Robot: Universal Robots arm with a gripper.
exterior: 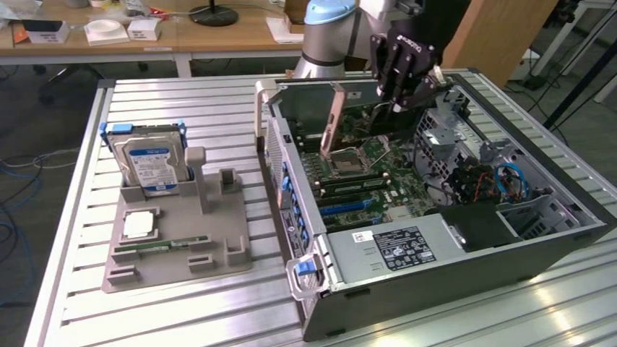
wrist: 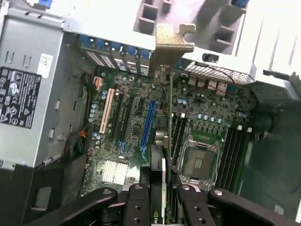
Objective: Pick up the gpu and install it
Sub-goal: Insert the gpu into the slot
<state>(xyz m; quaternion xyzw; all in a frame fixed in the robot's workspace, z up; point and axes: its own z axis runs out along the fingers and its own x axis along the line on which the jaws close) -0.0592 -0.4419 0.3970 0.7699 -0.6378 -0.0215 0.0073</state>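
Observation:
My gripper (exterior: 403, 85) is shut on the gpu (exterior: 371, 119), a thin dark card held on edge inside the open computer case (exterior: 424, 289), above the motherboard (exterior: 386, 181). Its pale metal bracket (exterior: 334, 119) faces the exterior view's left. In the wrist view the gpu (wrist: 162, 141) runs edge-on away from my gripper (wrist: 161, 207), with the bracket (wrist: 171, 40) at its far end near the case's rear slot openings. Black fingers (wrist: 136, 205) press on both of its sides. To its left in the wrist view lie a blue slot (wrist: 147, 122) and a white slot (wrist: 106, 110).
A grey holder (exterior: 178, 238) on the slatted table at the exterior view's left carries the blue-labelled hard drive (exterior: 149, 163) and a green memory stick (exterior: 159, 246). Inside the case are the CPU socket (wrist: 197, 162), the power supply (exterior: 395, 246) and drive cages with cables (exterior: 501, 181).

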